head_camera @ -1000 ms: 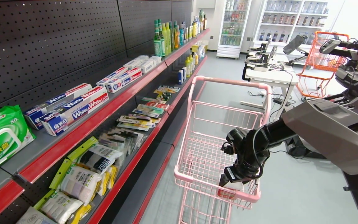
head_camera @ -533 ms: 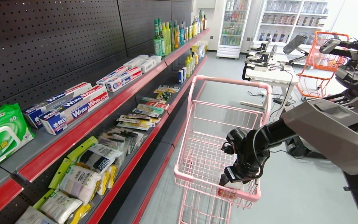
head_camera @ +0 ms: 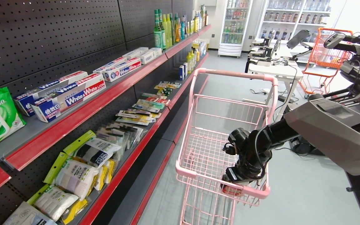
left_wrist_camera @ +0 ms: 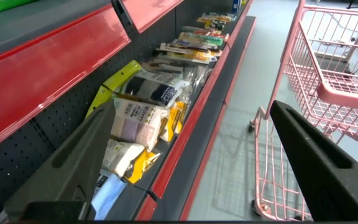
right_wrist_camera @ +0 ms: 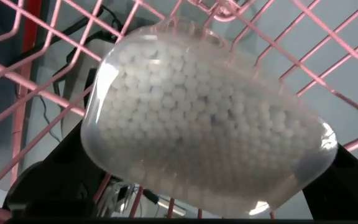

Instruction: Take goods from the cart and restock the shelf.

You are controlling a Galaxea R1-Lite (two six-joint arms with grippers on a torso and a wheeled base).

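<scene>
One clear pouch of white beads [right_wrist_camera: 204,118] down in the pink cart [head_camera: 184,171], right pincer [head_camera: 231,187] open above it; left pincer [left_wrist_camera: 188,121] hangs wide open beside the shelf [left_wrist_camera: 55,56].

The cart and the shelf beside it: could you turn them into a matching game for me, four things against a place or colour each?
Things
1. toothpaste boxes
2. cart
3. pouch of white beads
4. green bottles

Matches
A. under the right tool, inside the cart
B. pink
C. standing far along the upper shelf
D. lying flat on the upper shelf, nearer

Pairs: 1-D, 2-B, 3-A, 4-C
</scene>
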